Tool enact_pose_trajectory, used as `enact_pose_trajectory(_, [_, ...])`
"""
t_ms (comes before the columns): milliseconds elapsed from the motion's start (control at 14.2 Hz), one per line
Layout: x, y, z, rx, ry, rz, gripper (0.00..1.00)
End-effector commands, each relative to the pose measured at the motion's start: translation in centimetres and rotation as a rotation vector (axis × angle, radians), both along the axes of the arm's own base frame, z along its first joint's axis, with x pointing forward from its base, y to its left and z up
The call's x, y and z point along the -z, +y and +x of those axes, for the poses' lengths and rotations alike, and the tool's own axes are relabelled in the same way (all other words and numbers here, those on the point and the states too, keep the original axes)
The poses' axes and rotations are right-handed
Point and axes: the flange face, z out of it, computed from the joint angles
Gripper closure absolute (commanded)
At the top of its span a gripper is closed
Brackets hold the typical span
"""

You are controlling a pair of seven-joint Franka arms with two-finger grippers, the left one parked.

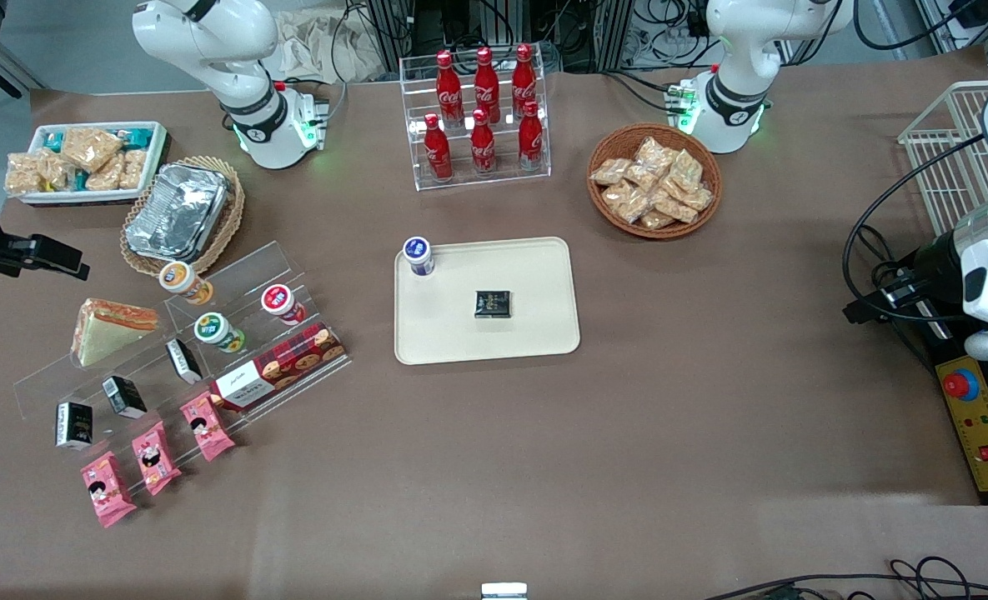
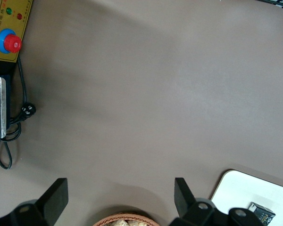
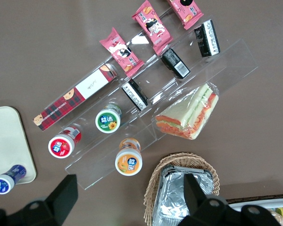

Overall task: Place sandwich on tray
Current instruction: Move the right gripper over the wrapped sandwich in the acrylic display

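Resting on the top step of the clear acrylic riser (image 1: 168, 350) at the front view's left, the sandwich (image 1: 110, 330) sits untouched, well apart from the tray (image 1: 535, 333) at centre. Above it hovers the gripper (image 3: 127, 197), fingers spread, holding nothing.

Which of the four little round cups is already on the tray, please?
The blue-lidded cup, alone in a corner of the tray; the orange, green and red ones sit on the clear rack.

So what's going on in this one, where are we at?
The right arm's gripper hangs open and empty above the clear stepped display, near the foil-filled wicker basket. The sandwich lies untouched on the display's top step. The tray at mid-table already holds a blue-capped cup and a small black packet.
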Motion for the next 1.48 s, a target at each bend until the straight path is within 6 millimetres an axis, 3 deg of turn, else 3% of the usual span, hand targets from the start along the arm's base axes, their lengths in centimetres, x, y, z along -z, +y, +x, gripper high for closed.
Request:
enact_pose_trajectory(0, [-1.2, 0.1, -0.4, 0.016, -0.024, 0.01, 0.0])
enact_pose_trajectory(281, [0.6, -0.4, 1.1, 0.035, 0.003, 0.0, 0.0])
enact_pose_trajectory(422, [0.4, -0.8, 1.3, 0.087, -0.004, -0.009, 0.0])
enact_pose_trajectory(773, [1.8, -1.6, 2.0, 0.561, -0.004, -0.13, 0.0])
enact_pose_trajectory(844, [1.7, -2.2, 2.2, 0.63, -0.028, -0.126, 0.0])
enact_pose_trajectory(984, [2.0, -5.2, 2.0, 0.717, -0.037, -0.107, 0.0])
enact_pose_trajectory(1266, [5.3, -9.9, 3.0, 0.914, -0.029, -0.128, 0.0])
enact_pose_trajectory(1406, [8.0, -10.9, 3.6, 1.0, 0.011, -0.114, 0.0])
